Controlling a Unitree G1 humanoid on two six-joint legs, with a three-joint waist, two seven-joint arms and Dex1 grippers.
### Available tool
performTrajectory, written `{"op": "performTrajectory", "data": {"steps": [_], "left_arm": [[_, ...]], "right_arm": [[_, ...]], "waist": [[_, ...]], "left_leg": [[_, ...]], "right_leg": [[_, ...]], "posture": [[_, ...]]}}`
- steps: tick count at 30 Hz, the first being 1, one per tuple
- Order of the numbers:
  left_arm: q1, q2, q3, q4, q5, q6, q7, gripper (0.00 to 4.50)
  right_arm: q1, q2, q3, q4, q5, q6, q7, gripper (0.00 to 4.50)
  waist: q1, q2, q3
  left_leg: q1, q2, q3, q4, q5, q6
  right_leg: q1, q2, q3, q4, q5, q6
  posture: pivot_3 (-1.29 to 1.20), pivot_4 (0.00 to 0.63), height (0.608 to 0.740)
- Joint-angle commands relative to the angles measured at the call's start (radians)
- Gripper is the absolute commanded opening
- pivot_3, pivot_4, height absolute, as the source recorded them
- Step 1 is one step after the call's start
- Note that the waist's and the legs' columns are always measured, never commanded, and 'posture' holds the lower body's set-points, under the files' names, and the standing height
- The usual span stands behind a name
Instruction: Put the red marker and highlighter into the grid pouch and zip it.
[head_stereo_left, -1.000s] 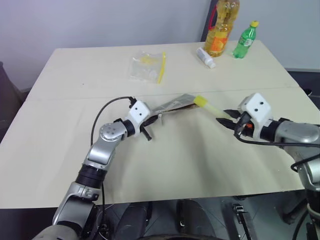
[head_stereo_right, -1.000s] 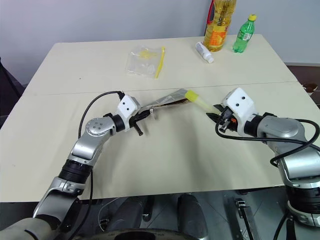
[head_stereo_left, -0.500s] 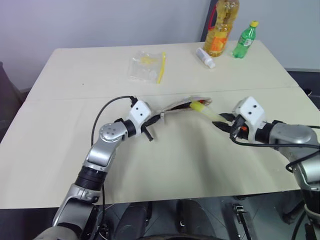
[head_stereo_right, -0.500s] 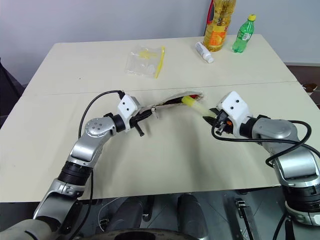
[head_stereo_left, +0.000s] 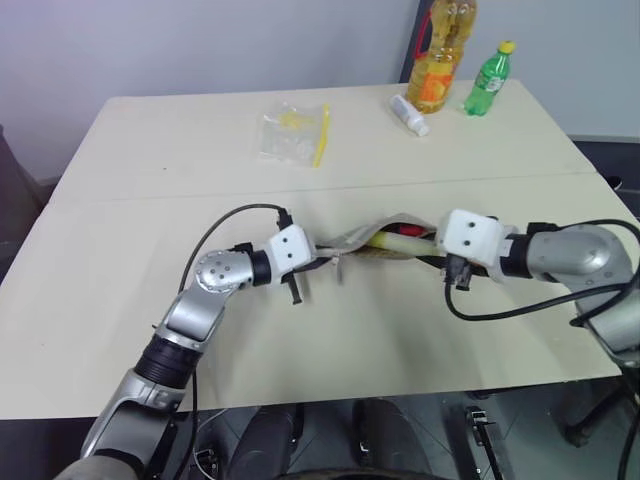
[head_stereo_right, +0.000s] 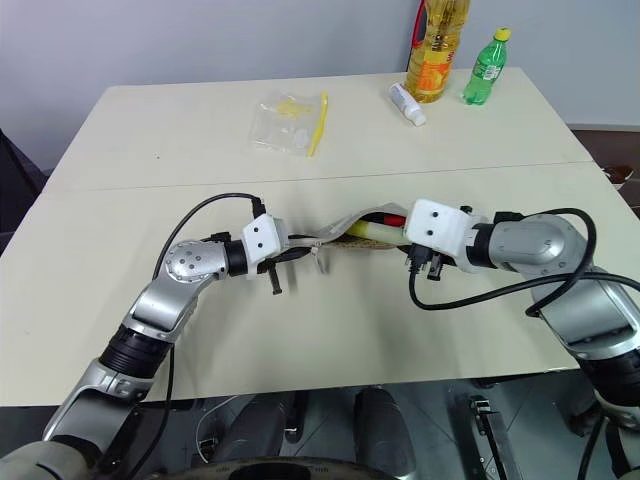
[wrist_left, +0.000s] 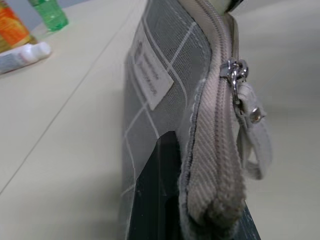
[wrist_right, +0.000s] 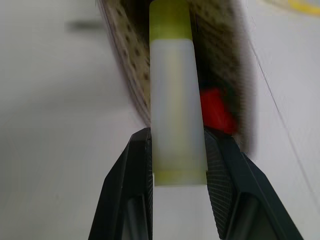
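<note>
My left gripper (head_stereo_left: 316, 264) is shut on one end of the grey grid pouch (head_stereo_left: 352, 238), held just above the table. The zipper pull (wrist_left: 240, 75) and white label (wrist_left: 150, 75) are close in the left wrist view. The pouch's mouth gapes open toward my right gripper (wrist_right: 177, 162). That gripper is shut on the pale yellow highlighter (wrist_right: 175, 95), whose front end is inside the mouth. The red marker (wrist_right: 216, 107) lies inside the pouch beside the highlighter, and its red also peeks out in the right eye view (head_stereo_right: 385, 217).
A clear plastic bag with a yellow strip (head_stereo_left: 295, 135) lies at the back middle of the table (head_stereo_left: 150, 300). At the back right stand an oil bottle (head_stereo_left: 440, 60) and a green bottle (head_stereo_left: 487, 78), with a small white bottle (head_stereo_left: 411, 115) lying beside them.
My right gripper has moved left and pushed the highlighter from outside into the pouch's mouth. The left gripper has drawn the pouch's end toward the front of the table and a little right, and the mouth now bulges open.
</note>
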Motion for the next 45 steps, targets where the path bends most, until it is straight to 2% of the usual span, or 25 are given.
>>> {"op": "performTrajectory", "data": {"steps": [1, 3, 7, 10, 15, 18, 21, 26, 30, 33, 36, 43, 45], "left_arm": [[-0.019, -0.004, -0.012, -0.044, -0.009, -0.019, -0.020, 0.00], [-0.019, -0.004, -0.010, -0.042, -0.008, -0.013, -0.019, 0.00], [-0.012, -0.011, 0.010, -0.041, -0.018, 0.018, 0.004, 0.00], [-0.014, -0.046, 0.050, -0.043, -0.068, 0.084, 0.038, 0.00], [-0.046, -0.149, 0.131, -0.010, -0.139, 0.209, 0.152, 0.00], [-0.084, -0.213, 0.161, 0.023, -0.161, 0.259, 0.220, 0.00], [-0.114, -0.248, 0.167, 0.053, -0.158, 0.274, 0.259, 0.00], [-0.137, -0.281, 0.175, 0.075, -0.167, 0.291, 0.292, 0.00], [-0.144, -0.301, 0.193, 0.071, -0.198, 0.313, 0.309, 0.00], [-0.147, -0.302, 0.194, 0.070, -0.202, 0.319, 0.312, 0.00], [-0.147, -0.301, 0.196, 0.069, -0.201, 0.322, 0.314, 0.00], [-0.140, -0.298, 0.197, 0.059, -0.201, 0.327, 0.324, 0.00], [-0.137, -0.298, 0.201, 0.058, -0.203, 0.328, 0.327, 0.00]], "right_arm": [[-0.061, 0.023, 0.019, -0.048, -0.022, -0.017, 0.012, 0.86], [-0.075, 0.030, 0.024, -0.048, -0.020, -0.011, 0.022, 0.86], [-0.071, 0.028, -0.009, -0.051, -0.004, 0.005, 0.033, 2.93], [-0.066, 0.056, -0.107, -0.056, 0.054, 0.035, 0.007, 4.43], [-0.094, 0.175, -0.345, -0.085, 0.307, 0.213, -0.026, 4.43], [-0.051, 0.211, -0.387, -0.118, 0.387, 0.285, -0.052, 4.43], [0.001, 0.252, -0.341, -0.135, 0.388, 0.318, -0.119, 4.43], [0.008, 0.456, -0.196, -0.069, 0.284, 0.328, -0.363, 4.43], [-0.019, 0.609, -0.163, -0.002, 0.261, 0.303, -0.477, 4.43], [-0.029, 0.675, -0.115, 0.056, 0.225, 0.263, -0.516, 4.43], [-0.044, 0.710, -0.122, 0.084, 0.230, 0.245, -0.529, 3.66], [-0.061, 0.729, -0.122, 0.113, 0.229, 0.216, -0.539, 0.14], [-0.063, 0.724, -0.130, 0.114, 0.230, 0.211, -0.540, 0.06]], "waist": [[0.000, 0.000, 0.000], [0.001, 0.000, 0.000], [0.001, 0.000, 0.000], [0.001, 0.000, 0.000], [0.002, 0.000, 0.000], [0.003, -0.001, 0.000], [0.002, -0.001, 0.000], [-0.003, -0.001, 0.000], [-0.001, -0.001, 0.000], [0.000, -0.001, 0.000], [0.000, -0.001, 0.000], [-0.002, -0.001, 0.000], [-0.002, -0.001, 0.000]], "left_leg": [[0.000, 0.000, 0.000, 0.000, 0.000, 0.000], [0.000, 0.000, 0.000, 0.000, 0.000, 0.000], [0.000, 0.000, 0.000, 0.000, 0.000, 0.000], [0.000, 0.000, 0.000, 0.000, 0.000, 0.000], [0.000, 0.000, -0.001, 0.001, 0.000, 0.000], [-0.001, 0.000, -0.001, 0.001, 0.000, 0.000], [-0.001, 0.000, -0.001, 0.001, 0.000, 0.000], [0.000, 0.000, 0.000, 0.001, 0.000, 0.000], [0.000, 0.000, -0.001, 0.001, 0.000, 0.000], [0.000, -0.001, -0.001, 0.001, 0.000, 0.000], [0.000, -0.001, -0.001, 0.001, 0.000, 0.000], [0.000, -0.001, -0.001, 0.000, 0.000, 0.000], [0.000, -0.001, -0.001, 0.000, 0.000, 0.000]], "right_leg": [[0.000, 0.000, 0.000, 0.000, 0.000, 0.000], [0.000, 0.000, 0.000, 0.000, 0.000, 0.000], [0.000, 0.000, 0.000, 0.000, 0.000, 0.000], [0.000, 0.000, 0.000, 0.000, 0.000, 0.000], [0.000, 0.000, 0.000, 0.000, 0.002, 0.003], [0.000, 0.000, -0.001, 0.001, 0.002, 0.004], [0.000, 0.000, -0.001, 0.001, 0.002, 0.004], [-0.001, 0.001, 0.000, 0.003, 0.002, 0.004], [-0.001, 0.001, 0.000, 0.003, 0.002, 0.004], [-0.001, 0.001, 0.000, 0.003, 0.002, 0.004], [-0.001, 0.002, 0.000, 0.003, 0.002, 0.004], [-0.002, 0.002, 0.000, 0.003, 0.003, 0.004], [-0.002, 0.002, 0.000, 0.003, 0.003, 0.004]], "posture": [[0.00, 0.150, 0.740], [0.00, 0.150, 0.740], [0.00, 0.150, 0.740], [0.00, 0.150, 0.740], [0.00, 0.150, 0.740], [0.00, 0.150, 0.740], [0.00, 0.150, 0.740], [0.00, 0.150, 0.740], [0.00, 0.150, 0.740], [0.00, 0.150, 0.740], [0.00, 0.150, 0.740], [0.00, 0.150, 0.740], [0.00, 0.150, 0.740]]}}
